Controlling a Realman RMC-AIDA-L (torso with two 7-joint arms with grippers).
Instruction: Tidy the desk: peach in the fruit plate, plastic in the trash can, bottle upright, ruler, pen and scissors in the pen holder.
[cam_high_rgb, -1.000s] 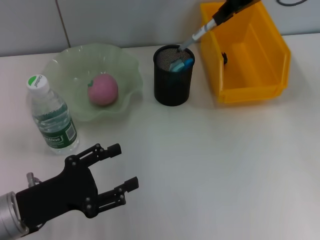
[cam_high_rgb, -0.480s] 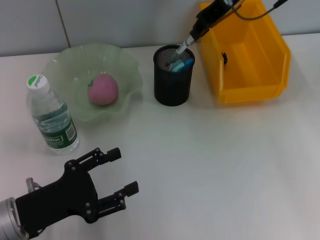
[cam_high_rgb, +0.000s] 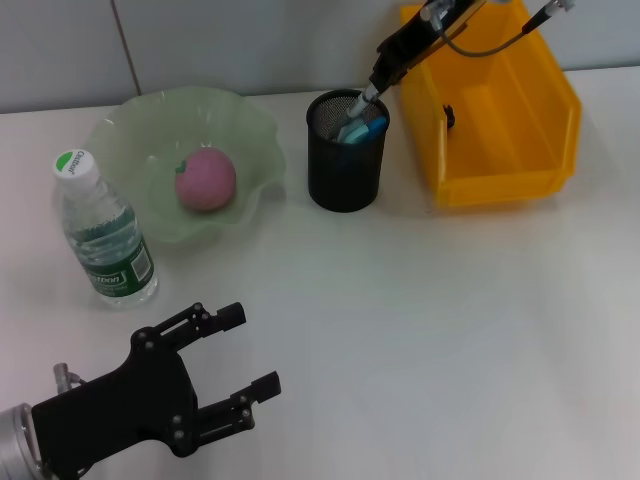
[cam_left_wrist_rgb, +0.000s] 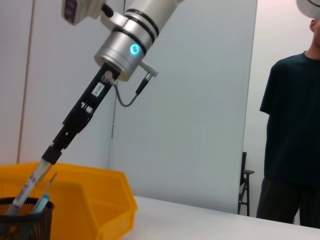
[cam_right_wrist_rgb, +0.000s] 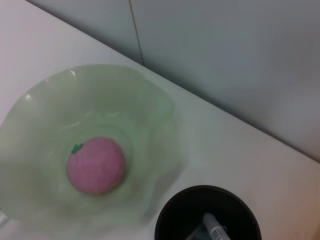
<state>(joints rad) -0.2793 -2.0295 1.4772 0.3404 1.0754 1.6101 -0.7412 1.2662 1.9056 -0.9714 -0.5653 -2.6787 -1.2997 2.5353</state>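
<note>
Left gripper (cam_high_rgb: 243, 362): black, near-left over the white tabletop (cam_high_rgb: 430, 320), fingers (cam_high_rgb: 222, 318) spread wide, holding nothing.

Water bottle (cam_high_rgb: 101, 233): clear plastic, white cap with a green mark, green label; stands upright at the left, just beside the near-left rim of the fruit plate.

Fruit plate (cam_high_rgb: 135, 130): pale green, wavy-edged, translucent; at the far left, between the bottle and the pen holder. The right wrist view shows it from above (cam_right_wrist_rgb: 60, 100).

Peach (cam_high_rgb: 206, 179): pink with a small green stem; lies in the middle of the fruit plate, also seen in the right wrist view (cam_right_wrist_rgb: 96, 165).

Pen holder (cam_high_rgb: 346, 165): black mesh cup, far centre, upright, just beside the left wall of the trash can. Blue-handled items stand inside it; which they are cannot be told.

Pen (cam_high_rgb: 366, 95): pale barrel, tilted, lower end inside the pen holder, upper end at the right gripper. The left wrist view shows it leaning into the mesh cup (cam_left_wrist_rgb: 30, 187).

Right gripper (cam_high_rgb: 385, 72): far centre, above the far-right rim of the pen holder, at the top of the pen; its fingers clamp the pen.

Trash can (cam_high_rgb: 500, 185): yellow open bin, far right; a small dark item lies against its inner left wall.
</note>
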